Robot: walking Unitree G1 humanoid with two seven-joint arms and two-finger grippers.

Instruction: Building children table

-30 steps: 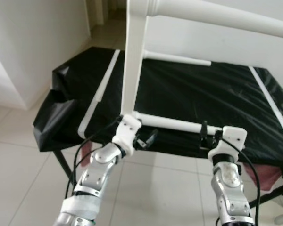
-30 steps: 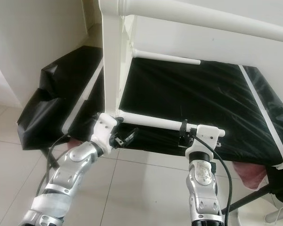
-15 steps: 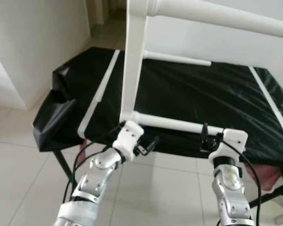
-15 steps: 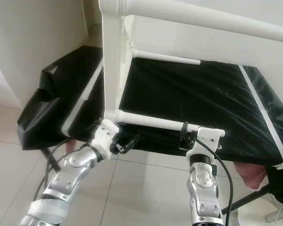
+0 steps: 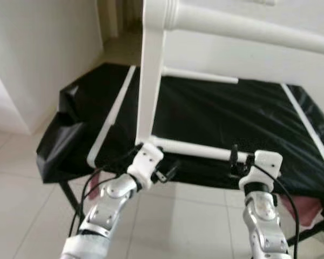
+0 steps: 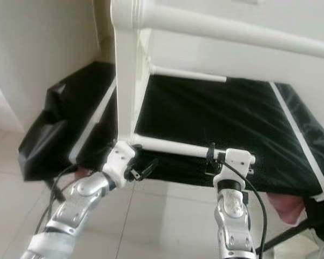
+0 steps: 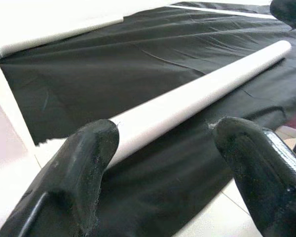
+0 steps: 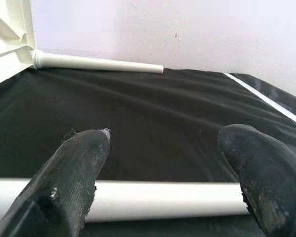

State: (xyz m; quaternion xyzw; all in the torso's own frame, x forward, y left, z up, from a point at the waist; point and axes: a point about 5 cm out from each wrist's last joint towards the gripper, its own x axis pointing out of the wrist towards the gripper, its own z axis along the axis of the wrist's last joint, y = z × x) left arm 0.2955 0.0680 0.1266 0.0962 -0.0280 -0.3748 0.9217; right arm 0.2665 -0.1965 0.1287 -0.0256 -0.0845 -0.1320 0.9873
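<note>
A white children's table lies on its side on the black-covered bench (image 5: 248, 113). Its top panel (image 5: 150, 81) stands upright, and three round legs stick out to the right. The near lower leg (image 5: 191, 148) lies along the bench's front edge. My left gripper (image 5: 166, 170) is open just below that leg's base; in the left wrist view the leg (image 7: 197, 96) runs between its fingers (image 7: 84, 168). My right gripper (image 5: 235, 161) is open at the leg's free end, and that leg (image 8: 138, 197) crosses low between its fingers (image 8: 79, 168). The far leg (image 8: 98, 62) lies behind.
The upper leg (image 5: 248, 29) passes overhead across the view. White strips (image 5: 110, 121) run along the bench sides. Black sheeting (image 5: 59, 140) hangs off the left corner. A pink thing (image 5: 308, 202) sits under the bench at right. There is a white wall at left and a tiled floor below.
The camera has shifted slightly. My left gripper sits a little lower under the leg's base than a second ago. The right gripper holds its place.
</note>
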